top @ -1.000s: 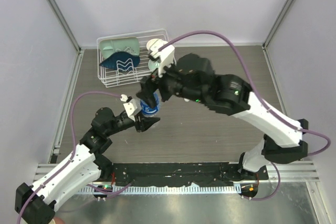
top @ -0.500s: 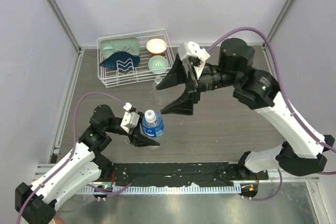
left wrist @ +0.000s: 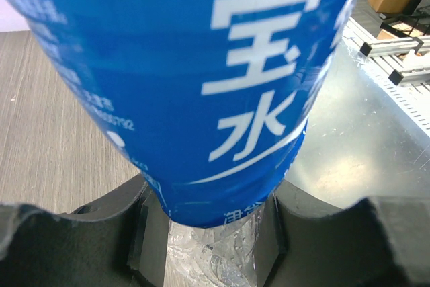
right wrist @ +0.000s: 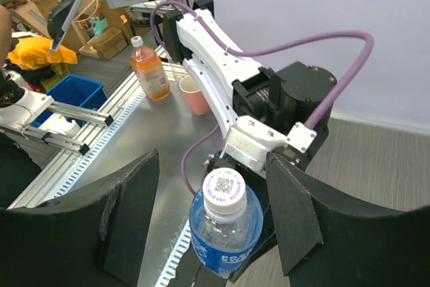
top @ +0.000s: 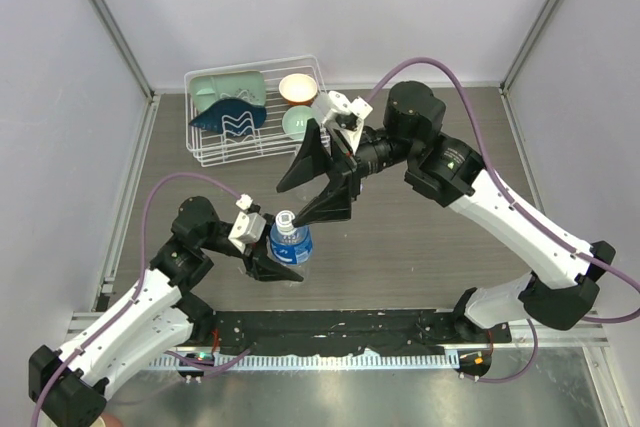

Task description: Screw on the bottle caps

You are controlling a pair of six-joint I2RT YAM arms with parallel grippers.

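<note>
The blue-label bottle stands upright in my left gripper, which is shut on its lower body. A white cap sits on its neck. In the left wrist view the label fills the frame and the fingers press the clear base. My right gripper is partly open just above and behind the cap, touching nothing. In the right wrist view the cap and bottle lie between its spread fingers. The plain bottle and second cap are hidden.
A white wire basket at the back left holds a pale green bowl, a cream bowl, a green dish and a dark blue piece. An orange drink bottle and pink cup stand beyond the table.
My right gripper let go at the bottle top, opened wide and drew back, then came back toward the cap. My left gripper carried the bottle nearer the front edge.
</note>
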